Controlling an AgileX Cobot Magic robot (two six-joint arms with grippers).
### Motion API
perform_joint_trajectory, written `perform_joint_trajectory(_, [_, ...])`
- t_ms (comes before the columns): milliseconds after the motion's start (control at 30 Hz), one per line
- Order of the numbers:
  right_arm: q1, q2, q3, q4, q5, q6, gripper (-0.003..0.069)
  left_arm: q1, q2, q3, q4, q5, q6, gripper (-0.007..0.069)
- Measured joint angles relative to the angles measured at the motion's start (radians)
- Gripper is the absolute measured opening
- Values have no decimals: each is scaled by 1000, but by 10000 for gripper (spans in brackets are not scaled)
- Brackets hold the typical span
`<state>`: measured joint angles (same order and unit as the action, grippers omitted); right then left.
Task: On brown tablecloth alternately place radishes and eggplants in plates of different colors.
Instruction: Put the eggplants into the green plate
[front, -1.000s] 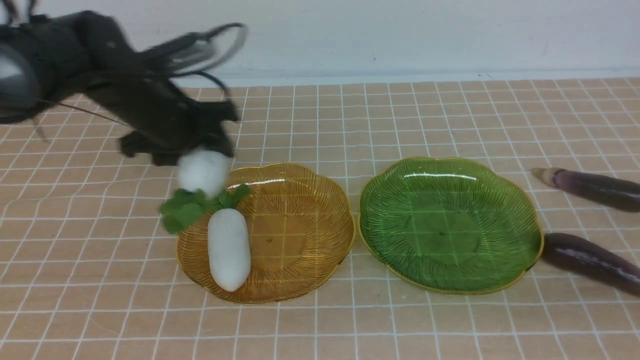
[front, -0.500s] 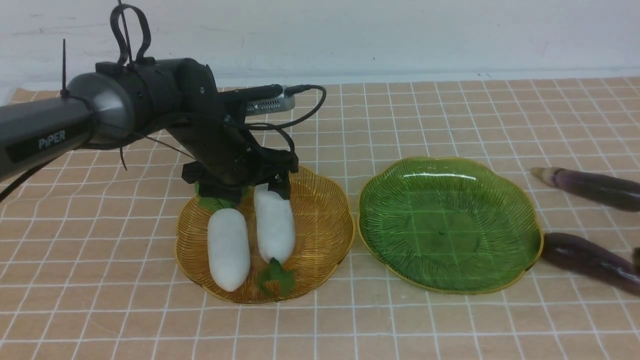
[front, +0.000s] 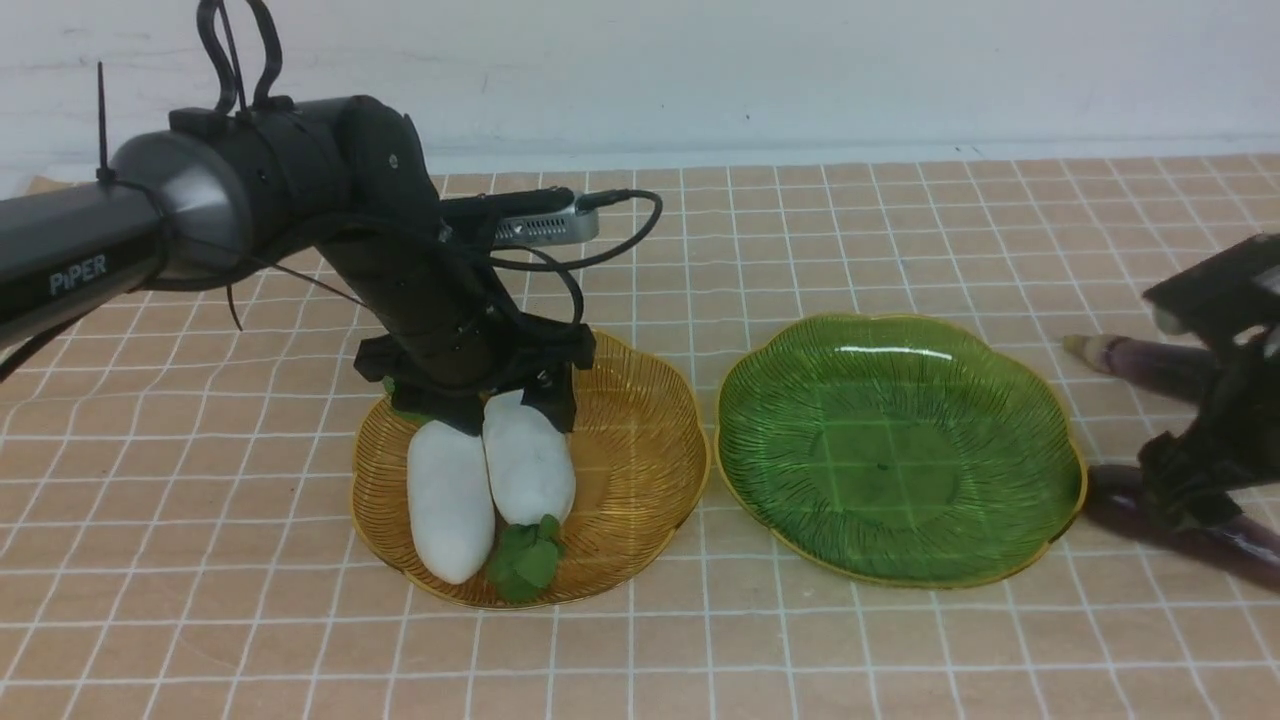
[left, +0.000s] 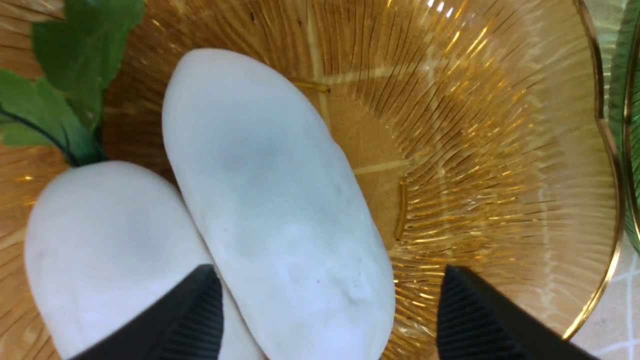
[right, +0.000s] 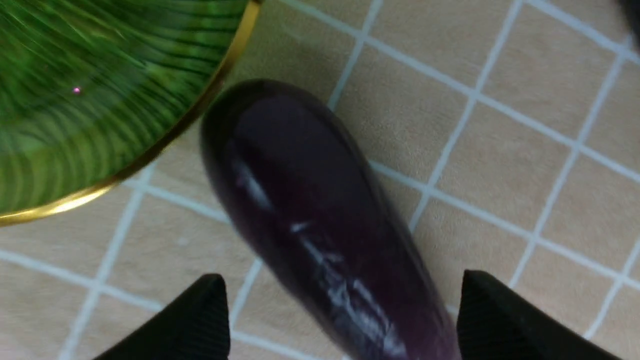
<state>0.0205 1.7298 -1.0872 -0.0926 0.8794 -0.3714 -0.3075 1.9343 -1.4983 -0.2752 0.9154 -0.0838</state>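
Two white radishes lie side by side in the amber plate on the brown tablecloth: one to the left, the other against it, leaves toward the front. My left gripper hovers low over their far ends, open; in the left wrist view its jaws straddle the second radish with a gap on one side. The green plate is empty. My right gripper is open, straddling the near eggplant, also seen in the right wrist view. The far eggplant lies behind.
The two plates stand side by side, nearly touching. The near eggplant's rounded end lies close to the green plate's rim. A white wall runs along the back of the cloth. The left arm's cable loops above the amber plate.
My left gripper carried the second radish into the amber plate, set it against the first and opened. My right arm came into view and dropped over the near eggplant.
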Motion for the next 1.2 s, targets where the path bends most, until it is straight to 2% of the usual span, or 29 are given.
perform_joint_trajectory(267, [0,120,-7,-153,-18,-20,549,0,-1,0,-40,38,0,492])
perform_joint_trajectory(333, [0,137,-7,-182,-24,-13,517,0,-3,0,-55,42,0,489])
perform_joint_trajectory(467, [0,146,-72,-262,29,49,314,0,-12,0,-64,42,10,490])
perform_joint_trajectory(567, [0,120,-169,-264,127,67,320,0,-14,-5,-65,43,22,490])
perform_joint_trajectory(600, [0,81,-269,-186,211,67,320,0,-14,-16,-65,46,27,490])
perform_joint_trajectory(633, [-2,47,-342,-54,249,68,320,0,-14,-22,-64,47,30,490])
perform_joint_trajectory(700, [-1,24,-391,121,260,68,320,0,-14,-44,-64,57,33,490])
perform_joint_trajectory(833, [46,43,-416,361,255,63,320,0,-15,-72,-64,73,34,490])
perform_joint_trajectory(900, [114,103,-416,385,245,58,320,0,-15,-82,-64,74,34,490])
perform_joint_trajectory(1067, [195,211,-415,317,245,75,320,0,-15,-86,-64,80,34,490])
perform_joint_trajectory(1133, [220,241,-415,289,245,98,352,0,-15,-86,-64,86,34,490])
perform_joint_trajectory(1200, [232,258,-423,270,250,117,440,0,-15,-86,-64,87,34,486])
